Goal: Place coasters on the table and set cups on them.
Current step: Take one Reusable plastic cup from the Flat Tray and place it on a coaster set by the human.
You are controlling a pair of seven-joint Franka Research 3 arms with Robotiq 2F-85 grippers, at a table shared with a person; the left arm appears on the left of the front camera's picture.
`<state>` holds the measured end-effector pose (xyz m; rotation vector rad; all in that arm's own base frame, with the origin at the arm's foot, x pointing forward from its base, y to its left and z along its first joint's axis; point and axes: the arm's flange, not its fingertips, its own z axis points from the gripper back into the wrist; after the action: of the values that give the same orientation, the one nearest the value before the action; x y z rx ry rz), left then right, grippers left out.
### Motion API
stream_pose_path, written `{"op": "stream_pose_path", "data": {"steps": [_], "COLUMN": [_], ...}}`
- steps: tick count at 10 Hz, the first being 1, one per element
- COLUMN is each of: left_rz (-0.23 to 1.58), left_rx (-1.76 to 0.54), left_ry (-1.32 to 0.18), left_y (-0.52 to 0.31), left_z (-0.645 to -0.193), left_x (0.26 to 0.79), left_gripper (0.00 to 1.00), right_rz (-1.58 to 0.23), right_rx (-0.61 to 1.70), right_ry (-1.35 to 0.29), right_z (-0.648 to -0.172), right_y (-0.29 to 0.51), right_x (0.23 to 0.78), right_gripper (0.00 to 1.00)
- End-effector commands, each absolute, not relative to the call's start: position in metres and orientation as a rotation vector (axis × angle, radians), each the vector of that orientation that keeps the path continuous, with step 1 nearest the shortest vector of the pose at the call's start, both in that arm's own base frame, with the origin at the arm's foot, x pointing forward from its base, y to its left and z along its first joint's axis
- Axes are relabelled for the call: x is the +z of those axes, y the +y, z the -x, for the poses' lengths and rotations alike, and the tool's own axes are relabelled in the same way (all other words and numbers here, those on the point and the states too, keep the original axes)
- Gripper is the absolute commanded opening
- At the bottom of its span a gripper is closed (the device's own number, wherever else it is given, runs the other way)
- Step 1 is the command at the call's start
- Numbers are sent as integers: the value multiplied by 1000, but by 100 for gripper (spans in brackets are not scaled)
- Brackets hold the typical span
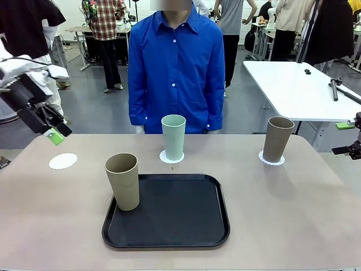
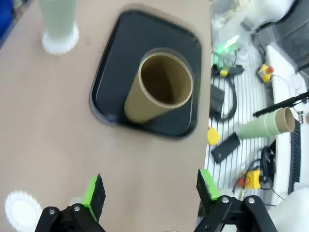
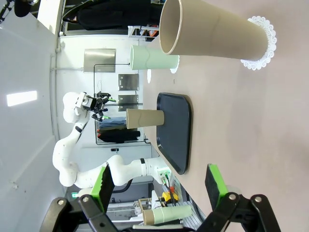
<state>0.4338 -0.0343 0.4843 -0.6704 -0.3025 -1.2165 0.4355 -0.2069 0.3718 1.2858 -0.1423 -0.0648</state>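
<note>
Tray: black rounded-square tray (image 1: 180, 212) near the front edge of the beige tabletop (image 1: 282, 220), with bare tabletop on both sides.
Tan cup: tall tan-brown tumbler (image 1: 123, 182) upright just inside the tray's left rim; the rest of the tray is bare.
Mint cup: pale mint tumbler (image 1: 173, 137) on a white lacy doily (image 1: 164, 158) just beyond the tray.
Right cup: second tan-brown tumbler (image 1: 278, 139) on its own doily (image 1: 264, 160), beyond and right of the tray.
Free coaster: uncovered doily (image 1: 62, 161), beyond and left of the tray.
Left gripper (image 1: 56, 132): jaws apart, holding nothing, raised above and left of the tray.
Right gripper (image 1: 345, 138): jaws apart, holding nothing, past the table's right edge.
</note>
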Motion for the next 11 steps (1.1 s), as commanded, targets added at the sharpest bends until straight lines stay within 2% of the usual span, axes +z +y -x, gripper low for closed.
{"op": "stream_pose_path", "data": {"steps": [1, 4, 6, 9, 11], "left_rz": [904, 1012, 971, 885, 931], "left_rx": [-1280, -1402, -1416, -1274, -1263], "left_ry": [-462, -607, -712, -844, -893], "left_y": [-2, 6, -1, -4, -5], "left_z": [-441, -441, -439, -431, -423], "left_x": [462, 403, 366, 330, 317], "left_gripper": [100, 100, 100, 100, 100], "right_rz": [-1288, -1288, -1288, -1288, -1288], "right_rx": [-64, -64, -64, -64, -64], "right_ry": [-141, -141, -141, -141, -141], "right_z": [-435, -435, -435, -435, -435], "right_y": [-207, -207, -207, -207, -207], "right_x": [372, 372, 372, 372, 372], "right_gripper": [100, 100, 100, 100, 100]}}
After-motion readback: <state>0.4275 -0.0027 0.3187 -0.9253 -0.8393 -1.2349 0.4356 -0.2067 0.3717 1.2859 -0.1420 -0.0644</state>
